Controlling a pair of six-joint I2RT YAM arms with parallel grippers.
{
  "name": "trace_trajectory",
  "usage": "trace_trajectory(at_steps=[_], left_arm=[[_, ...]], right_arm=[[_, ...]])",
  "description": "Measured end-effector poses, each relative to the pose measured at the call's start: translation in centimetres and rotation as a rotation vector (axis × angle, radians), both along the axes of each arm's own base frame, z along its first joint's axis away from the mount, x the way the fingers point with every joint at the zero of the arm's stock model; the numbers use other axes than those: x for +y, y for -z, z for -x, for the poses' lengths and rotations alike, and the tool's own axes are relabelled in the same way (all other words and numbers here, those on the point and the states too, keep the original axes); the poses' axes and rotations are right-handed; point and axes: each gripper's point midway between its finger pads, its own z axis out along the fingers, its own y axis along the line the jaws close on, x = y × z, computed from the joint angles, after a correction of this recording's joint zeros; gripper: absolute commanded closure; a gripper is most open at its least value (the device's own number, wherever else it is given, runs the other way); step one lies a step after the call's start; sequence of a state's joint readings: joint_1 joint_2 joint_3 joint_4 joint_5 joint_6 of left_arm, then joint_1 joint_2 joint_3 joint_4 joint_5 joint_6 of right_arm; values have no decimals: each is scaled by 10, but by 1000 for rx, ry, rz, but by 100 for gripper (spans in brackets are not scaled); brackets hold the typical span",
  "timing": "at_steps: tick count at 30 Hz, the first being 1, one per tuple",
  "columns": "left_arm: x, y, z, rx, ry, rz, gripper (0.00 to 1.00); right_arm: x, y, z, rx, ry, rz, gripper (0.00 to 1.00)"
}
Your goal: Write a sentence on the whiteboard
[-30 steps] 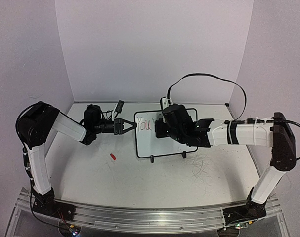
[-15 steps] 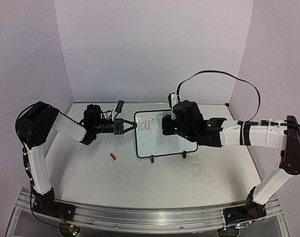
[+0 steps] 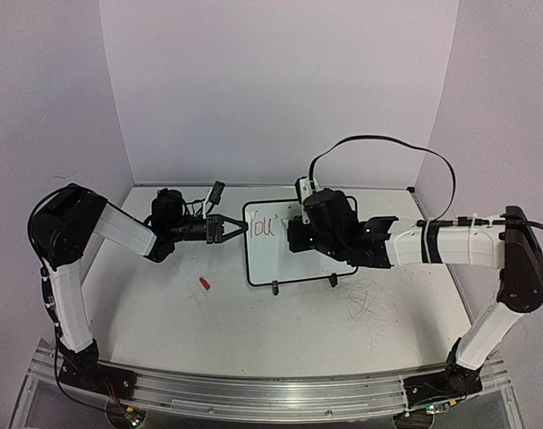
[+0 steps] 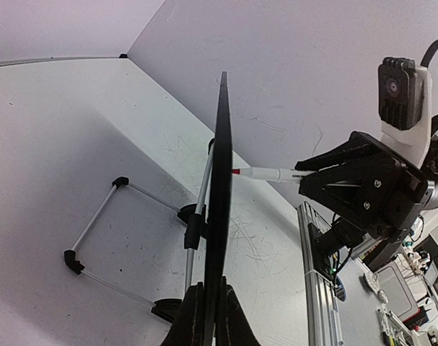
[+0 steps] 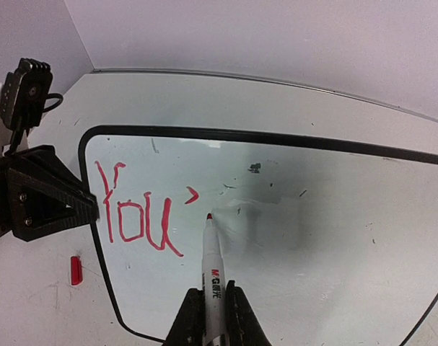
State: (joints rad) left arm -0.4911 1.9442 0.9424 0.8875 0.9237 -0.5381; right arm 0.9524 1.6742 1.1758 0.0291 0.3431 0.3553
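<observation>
One scuffed bench (image 3: 253, 340). One whiteboard (image 3: 284, 261) standing mid-bench toward the far side, left edge clamped in the left pincer (image 3: 241, 227). In the right pincer (image 5: 213, 306), one marker (image 5: 212, 263) gripped, just swung back in beside the fresh apostrophe. Of the sentence (image 5: 136, 213), only "You'" down, mostly unwritten. One red cap (image 3: 204, 283) lying near-left.

bright, even, soft light; faint shadows, mild sheen on the whiteboard (image 5: 312, 238); wrist views bend at edges.
</observation>
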Motion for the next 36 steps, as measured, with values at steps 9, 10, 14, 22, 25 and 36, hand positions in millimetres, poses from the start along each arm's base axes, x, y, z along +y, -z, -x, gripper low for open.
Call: trace_trajectory(at_steps=[9, 10, 14, 22, 25, 36], left_arm=[[0, 0, 0, 0, 0, 0, 100], [0, 0, 0, -1, 0, 0, 100], [0, 0, 0, -6, 0, -2, 100], [0, 1, 0, -3, 0, -5, 100], [0, 1, 0, -3, 0, -5, 100], [0, 2, 0, -1, -2, -6, 100]], right_arm=[[9, -4, -6, -9, -2, -9, 100], [8, -4, -7, -9, 0, -9, 100], [7, -4, -7, -10, 4, -8, 100], [6, -2, -8, -3, 17, -14, 100], [5, -1, -8, 1, 22, -16, 100], [3, 6, -6, 29, 40, -28, 100]])
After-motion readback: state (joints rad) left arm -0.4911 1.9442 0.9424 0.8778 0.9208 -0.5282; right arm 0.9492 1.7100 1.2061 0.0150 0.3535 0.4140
